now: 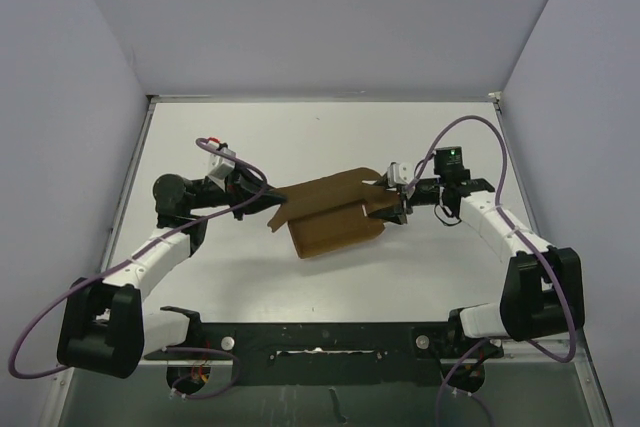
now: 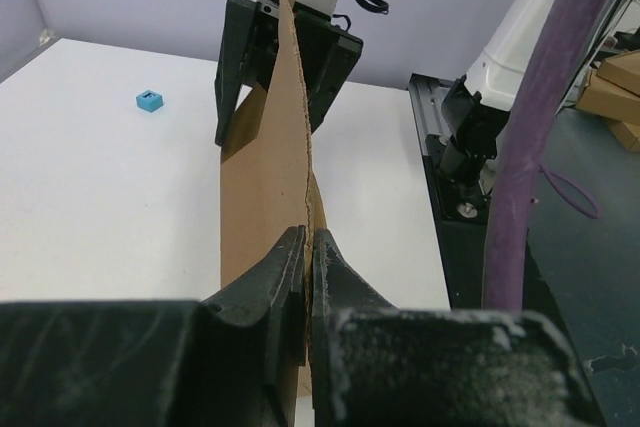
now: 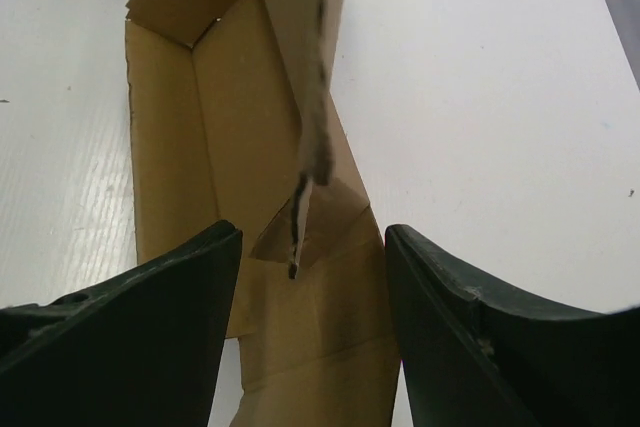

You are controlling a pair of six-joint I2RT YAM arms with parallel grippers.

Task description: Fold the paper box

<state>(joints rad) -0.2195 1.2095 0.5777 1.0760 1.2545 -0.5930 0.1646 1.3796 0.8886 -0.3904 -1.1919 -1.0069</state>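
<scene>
Brown paper box (image 1: 330, 217) sits mid-frame on white worktop (image 1: 300, 137), one flap standing on edge. Left claw (image 2: 307, 247) pinches the flap's ragged edge. Right claw (image 3: 312, 237) is spread, straddling the far end without contact. Bare worktop toward upper frame; blue cube (image 2: 149, 100) well apart.

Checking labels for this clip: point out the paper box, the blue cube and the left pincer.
paper box (image 1: 335, 232): top external view, middle of its flat panel.
blue cube (image 2: 149, 101): left wrist view, cube's centre.
left pincer (image 2: 308, 245): left wrist view, between the fingertips clamping cardboard.

White arms (image 1: 160, 252), black joints (image 1: 100, 327), purple cables (image 2: 548, 97)
</scene>
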